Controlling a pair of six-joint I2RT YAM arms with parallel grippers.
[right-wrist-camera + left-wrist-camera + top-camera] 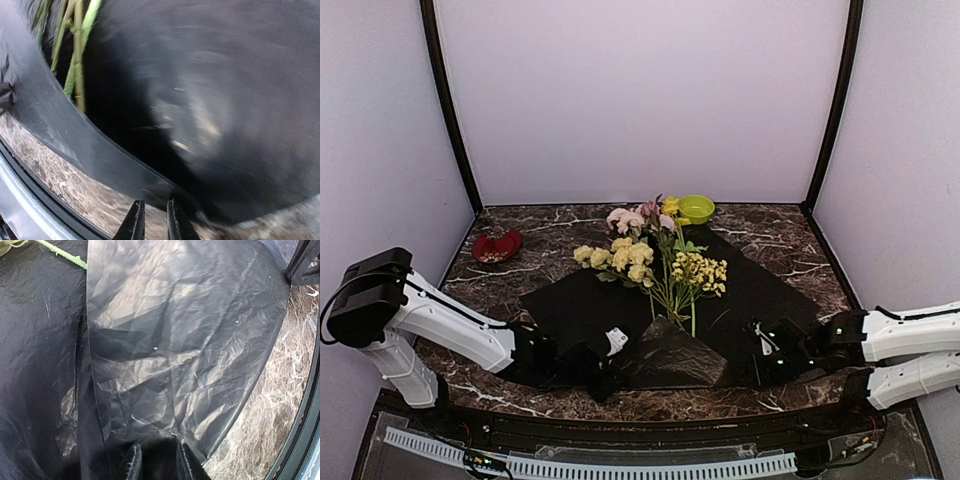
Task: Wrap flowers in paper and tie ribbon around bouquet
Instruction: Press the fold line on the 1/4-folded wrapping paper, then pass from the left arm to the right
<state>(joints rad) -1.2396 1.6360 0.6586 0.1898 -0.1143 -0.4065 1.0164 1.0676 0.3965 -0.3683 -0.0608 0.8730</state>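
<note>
The large black crinkly wrapping paper point(760, 285) lies on the dark marbled worktop point(520, 270), pink and yellow long-stemmed flowers point(640, 260) laid across its centre. The left fingers point(134, 465) clamp its raised near corner; the right fingers point(134, 222), nearly closed, are beside its near edge.

Top camera: high at near side, looks down across whole table point(500, 265). Wrist cameras: low, very close, each facing along paper point(180, 340) fold near table's front edge. Paper shared by all three.
</note>
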